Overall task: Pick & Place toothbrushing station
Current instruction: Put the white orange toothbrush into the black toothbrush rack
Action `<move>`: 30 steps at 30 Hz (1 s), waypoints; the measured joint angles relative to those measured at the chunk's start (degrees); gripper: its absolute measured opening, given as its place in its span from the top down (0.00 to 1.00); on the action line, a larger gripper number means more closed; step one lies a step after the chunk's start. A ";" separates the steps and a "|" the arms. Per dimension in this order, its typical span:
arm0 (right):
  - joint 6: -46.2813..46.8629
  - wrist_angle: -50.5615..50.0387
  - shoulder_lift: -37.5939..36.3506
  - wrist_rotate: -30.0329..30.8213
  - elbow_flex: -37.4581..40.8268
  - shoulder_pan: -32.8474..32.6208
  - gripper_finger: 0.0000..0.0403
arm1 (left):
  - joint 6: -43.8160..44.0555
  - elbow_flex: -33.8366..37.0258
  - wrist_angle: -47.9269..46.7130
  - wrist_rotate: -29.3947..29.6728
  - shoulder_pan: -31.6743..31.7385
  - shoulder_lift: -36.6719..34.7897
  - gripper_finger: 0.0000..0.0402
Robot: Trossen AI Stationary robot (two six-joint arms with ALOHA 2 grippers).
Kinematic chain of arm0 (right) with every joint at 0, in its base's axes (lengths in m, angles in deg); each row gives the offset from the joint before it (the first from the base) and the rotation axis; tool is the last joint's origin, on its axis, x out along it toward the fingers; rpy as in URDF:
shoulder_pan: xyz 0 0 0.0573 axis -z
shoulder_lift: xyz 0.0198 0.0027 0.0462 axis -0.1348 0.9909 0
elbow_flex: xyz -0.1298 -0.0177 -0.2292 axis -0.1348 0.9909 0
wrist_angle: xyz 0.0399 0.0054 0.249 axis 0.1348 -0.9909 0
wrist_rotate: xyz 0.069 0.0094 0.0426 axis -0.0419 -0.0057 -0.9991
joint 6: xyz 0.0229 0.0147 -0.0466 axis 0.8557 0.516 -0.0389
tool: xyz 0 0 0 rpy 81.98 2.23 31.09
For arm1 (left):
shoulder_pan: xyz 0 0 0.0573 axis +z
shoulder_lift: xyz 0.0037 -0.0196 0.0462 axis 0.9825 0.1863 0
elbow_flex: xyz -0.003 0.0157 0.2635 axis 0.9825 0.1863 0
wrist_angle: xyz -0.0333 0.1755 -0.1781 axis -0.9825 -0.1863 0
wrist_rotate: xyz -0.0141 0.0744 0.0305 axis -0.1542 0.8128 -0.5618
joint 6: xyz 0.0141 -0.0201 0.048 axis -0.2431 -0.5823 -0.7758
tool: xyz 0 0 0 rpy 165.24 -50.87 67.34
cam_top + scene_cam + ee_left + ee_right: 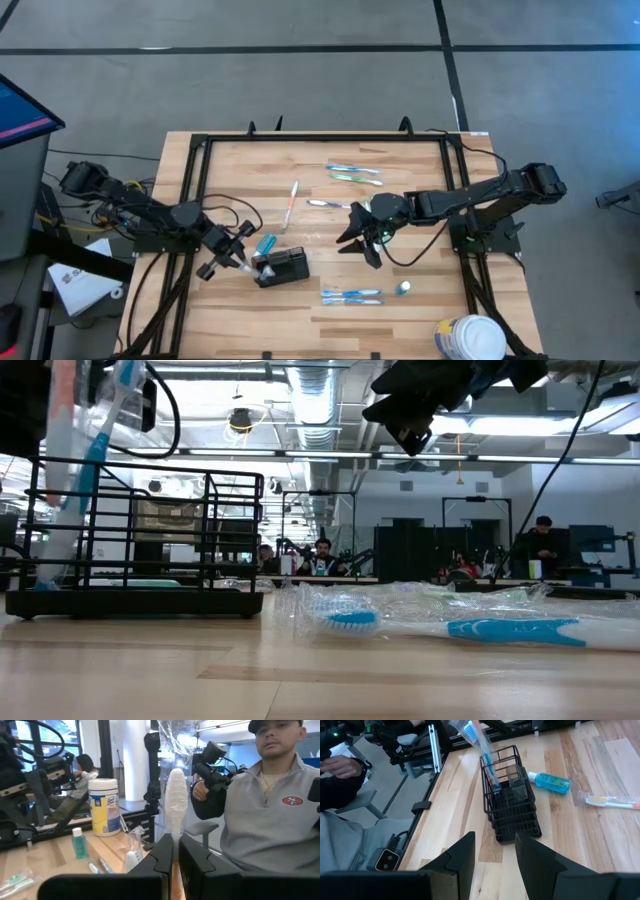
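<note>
The toothbrushing station (284, 268), a black wire box-shaped holder, stands on the table's near left part; it also shows in the right wrist view (514, 807) and the low view (150, 550). A blue-and-white toothbrush (482, 755) in a clear wrapper stands slanted in it, lower end inside. My left gripper (236, 256) is shut on another wrapped toothbrush, an orange-and-white one, just left of the holder. My right gripper (362, 240) is open and empty, right of the holder and above the table. My left gripper pinches the wrapped toothbrush between its two fingers (165, 855), just below the bristle head (176, 800), which sticks out past the fingertips. The blue-and-white toothbrush leans over the holder, its lower end (495, 784) down in one of the holder's compartments.
A blue bottle (267, 243) lies beside the holder. Wrapped toothbrushes lie at the back (352, 172), the middle (290, 205) and the front (350, 295). A small tube (403, 288) and a white tub (470, 338) stand near right. A person (270, 805) sits beyond the table.
</note>
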 joint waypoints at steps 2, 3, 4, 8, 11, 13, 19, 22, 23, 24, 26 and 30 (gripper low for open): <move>0.00 0.10 0.00 0.02 0.00 0.00 0.67 | -0.33 0.00 0.06 0.32 -0.48 0.00 0.98; 0.00 0.07 0.00 0.02 0.00 0.00 0.67 | -0.82 0.00 0.10 0.95 -0.74 0.00 0.98; 0.00 0.07 0.00 0.02 0.00 0.00 0.67 | -1.54 0.00 0.10 1.61 -0.99 0.06 0.98; 0.00 0.05 0.00 0.02 0.00 0.00 0.67 | -2.44 -0.02 0.20 2.57 -1.38 0.40 0.98; 0.00 0.06 0.00 0.02 0.00 0.00 0.67 | -2.45 -0.02 0.19 2.61 -1.38 0.57 0.98; 0.00 0.05 0.00 0.02 0.00 0.00 0.67 | -2.72 -0.04 0.16 3.05 -1.38 1.11 0.98; 0.00 0.11 0.00 0.02 0.00 0.00 0.67 | -2.84 -0.04 1.29 3.53 -1.38 3.55 0.98; 0.00 0.10 0.00 0.01 0.00 0.00 0.67 | -2.85 -0.07 2.56 3.52 -1.40 5.02 0.98; 0.00 0.11 0.00 0.00 0.00 0.00 0.67 | -2.87 -0.07 2.68 3.54 -1.38 5.66 0.98; 0.00 0.09 0.00 0.02 0.00 0.00 0.67 | -2.98 -0.07 2.70 3.54 -1.40 6.28 0.98; 0.00 0.11 0.00 0.02 0.00 0.00 0.67 | -3.04 -0.07 2.94 3.53 -1.40 7.34 0.98; 0.00 0.10 0.00 0.02 0.00 0.00 0.67 | -3.05 -0.07 3.53 3.54 -1.40 9.28 0.98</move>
